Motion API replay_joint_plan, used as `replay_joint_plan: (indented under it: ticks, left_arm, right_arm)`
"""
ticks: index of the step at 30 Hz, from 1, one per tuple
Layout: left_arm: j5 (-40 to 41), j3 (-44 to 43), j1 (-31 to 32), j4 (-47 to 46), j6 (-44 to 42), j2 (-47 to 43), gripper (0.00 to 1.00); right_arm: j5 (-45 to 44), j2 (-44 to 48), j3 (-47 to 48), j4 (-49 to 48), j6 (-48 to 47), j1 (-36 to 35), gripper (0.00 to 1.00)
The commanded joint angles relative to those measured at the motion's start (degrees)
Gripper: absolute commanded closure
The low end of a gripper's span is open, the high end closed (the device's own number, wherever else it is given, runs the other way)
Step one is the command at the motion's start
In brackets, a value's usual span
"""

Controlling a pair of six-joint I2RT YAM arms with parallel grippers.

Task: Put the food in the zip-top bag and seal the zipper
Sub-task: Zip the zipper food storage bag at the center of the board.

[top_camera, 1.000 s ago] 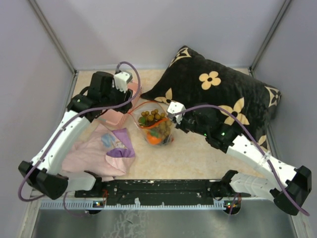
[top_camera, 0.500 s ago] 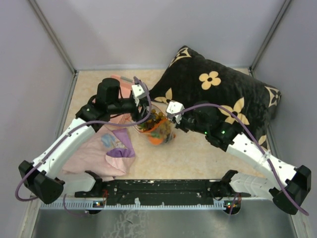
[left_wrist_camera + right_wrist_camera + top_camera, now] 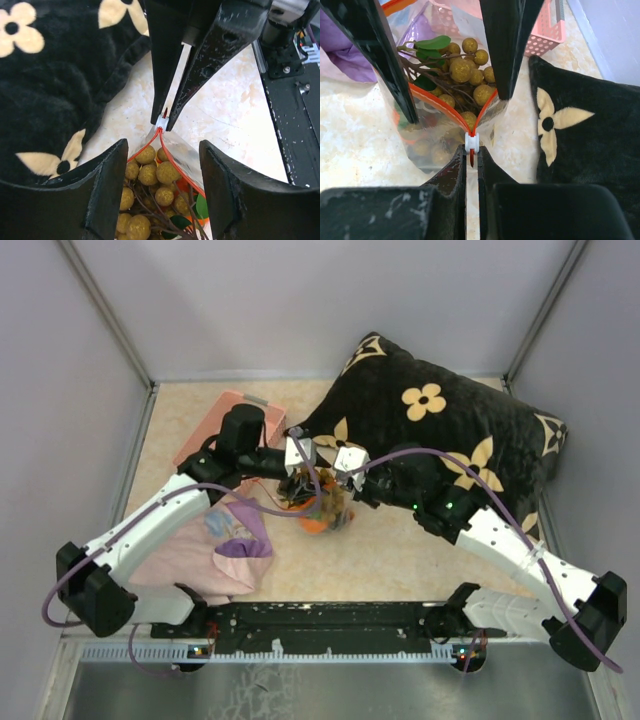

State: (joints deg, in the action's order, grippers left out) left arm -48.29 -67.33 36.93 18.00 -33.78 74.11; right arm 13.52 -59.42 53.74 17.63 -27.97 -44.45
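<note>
Zip-top bag (image 3: 425, 140) holds one olive grape bunch (image 3: 465, 70) (zipper (image 3: 471, 141) partly open).

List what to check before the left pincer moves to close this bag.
1. Right pincer clamped on the zip-top bag end, beside the slider: ok.
2. Left pincer open, one finger on either side of the bag mouth: ok.
3. Zipper closed: not ok, its strips splay apart from the slider.
4. Grape bunch inside the bag: ok.
5. Grapes sitting below the zipper line: cannot tell, they crowd the mouth.
</note>
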Motion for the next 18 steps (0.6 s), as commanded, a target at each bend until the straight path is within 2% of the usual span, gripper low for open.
replay_joint_plan:
  ticks: [1, 7, 9, 14, 18]
  left_arm:
    - [-4.0, -1.4, 0.8, 0.4, -6.8, 2.9, 0.35]
    - [-3.8, -3.3, 1.6, 0.9, -8.2, 6.4, 0.39]
    - [-3.7, -3.4, 1.8, 1.1, -8.6, 6.9, 0.44]
    - [-2.6, -3.2, 1.8, 1.7, -9.2, 7.3, 0.72]
    - [-2.3, -3.4, 1.9, 2.6, -9.8, 7.9, 0.73]
  right_arm:
    - [2.1, 0.3, 2.4, -2.6, -1.3, 0.3, 1.00]
    - [2.7, -0.5, 2.9, -2.5, -1.5, 0.3, 1.00]
    - [2.8, -0.8, 3.1, -2.5, -1.5, 0.3, 1.00]
    - [3.1, 0.0, 1.5, -4.0, -1.6, 0.9, 1.00]
    - [4.8, 1.1, 0.1, -5.2, -1.2, 2.0, 1.00]
